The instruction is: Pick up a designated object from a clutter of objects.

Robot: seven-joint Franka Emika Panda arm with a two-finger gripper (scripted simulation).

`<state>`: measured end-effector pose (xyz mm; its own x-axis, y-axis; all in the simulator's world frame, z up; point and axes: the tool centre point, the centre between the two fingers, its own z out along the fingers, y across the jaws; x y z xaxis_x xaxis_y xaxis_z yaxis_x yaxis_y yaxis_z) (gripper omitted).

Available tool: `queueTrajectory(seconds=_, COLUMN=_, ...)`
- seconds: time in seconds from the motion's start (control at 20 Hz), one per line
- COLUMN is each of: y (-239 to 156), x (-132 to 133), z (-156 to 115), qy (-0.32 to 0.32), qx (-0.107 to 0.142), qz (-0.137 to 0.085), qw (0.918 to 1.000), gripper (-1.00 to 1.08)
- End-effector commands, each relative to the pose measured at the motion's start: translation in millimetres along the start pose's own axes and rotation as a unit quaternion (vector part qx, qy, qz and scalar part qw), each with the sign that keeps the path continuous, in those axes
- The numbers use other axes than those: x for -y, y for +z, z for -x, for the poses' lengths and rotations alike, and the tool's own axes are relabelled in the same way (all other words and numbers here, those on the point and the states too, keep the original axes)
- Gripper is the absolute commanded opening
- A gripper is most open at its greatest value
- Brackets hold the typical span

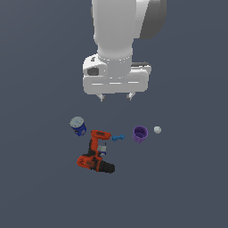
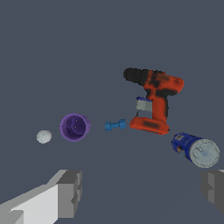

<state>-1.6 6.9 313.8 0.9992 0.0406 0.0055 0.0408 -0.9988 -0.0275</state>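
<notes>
I hold the claw (image 1: 116, 96) open, empty, high above the orange-red and black cordless drill (image 1: 95, 152), ready to descend.

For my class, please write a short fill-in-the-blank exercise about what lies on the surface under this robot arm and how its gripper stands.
1. The largest item, the drill, is orange-red and ____.
2. The cup lying between the small blue piece and the white ball is coloured ____.
3. The blue can has a ____ lid.
4. The gripper hangs above the items with its fingers ____, holding nothing.

Missing words: black; purple; grey; open
</notes>
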Motion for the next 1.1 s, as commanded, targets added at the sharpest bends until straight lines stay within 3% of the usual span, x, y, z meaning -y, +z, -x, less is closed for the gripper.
queueTrajectory(seconds=0.0, y=0.0, x=0.0, z=0.0, qy=0.0, qx=0.0, qz=0.0, qw=1.0, gripper=1.08)
queueTrajectory(seconds=0.6, y=3.3, x=-0.7, z=-5.3, qy=-0.013, qx=0.001, qz=0.007, qw=0.9999, gripper=1.08)
queueTrajectory(seconds=1.05, y=22.7, x=-8.2, z=-25.4, qy=-0.066, qx=-0.011, qz=0.017, qw=0.9976, gripper=1.08)
